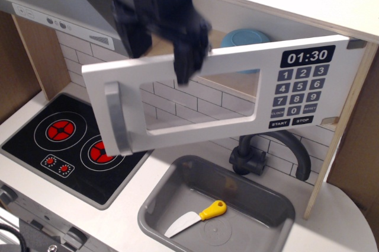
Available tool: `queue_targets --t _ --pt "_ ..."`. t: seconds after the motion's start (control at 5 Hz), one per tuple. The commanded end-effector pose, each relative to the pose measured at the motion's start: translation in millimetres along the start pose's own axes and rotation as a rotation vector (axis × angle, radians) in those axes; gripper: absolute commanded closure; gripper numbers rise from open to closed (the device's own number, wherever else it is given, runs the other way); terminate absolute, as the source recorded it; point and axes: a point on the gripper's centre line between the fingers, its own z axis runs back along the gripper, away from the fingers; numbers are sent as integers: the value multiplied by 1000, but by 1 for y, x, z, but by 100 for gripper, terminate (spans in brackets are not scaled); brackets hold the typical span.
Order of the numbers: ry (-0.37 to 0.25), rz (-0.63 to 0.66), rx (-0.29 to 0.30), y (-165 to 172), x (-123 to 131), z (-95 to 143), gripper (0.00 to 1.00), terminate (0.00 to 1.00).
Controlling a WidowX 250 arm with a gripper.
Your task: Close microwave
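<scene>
The microwave's white door (195,136) stands partly open, hinged at the right. It has a clear window, a grey bar handle (115,118) at its left end and a black keypad (299,92) under a 01:30 clock. My black gripper (163,50) is blurred by motion at the door's top edge, left of centre. Its fingers are spread apart and hold nothing. The right finger (188,59) overlaps the door's top front. The left finger (136,38) is above and behind the edge. A blue bowl (243,38) sits inside the microwave cavity.
A grey slanted range hood (59,9) is at the upper left, over a black stove (65,139) with red burners. Below the door is a grey sink (177,175) holding a yellow-handled knife (198,215), with a black faucet (272,151) behind it.
</scene>
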Motion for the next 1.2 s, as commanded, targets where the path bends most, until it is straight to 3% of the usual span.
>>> queue_targets --t 0.0,0.4,0.6,0.8,1.0 --pt "-70 66 59 15 26 13 0 0" --pt "-99 91 10 11 27 50 0 0" --pt "-63 97 -24 -4 7 53 0 0" --pt "-52 141 -46 -18 -7 41 0 0" --pt "1 215 -67 -33 -15 10 0 0"
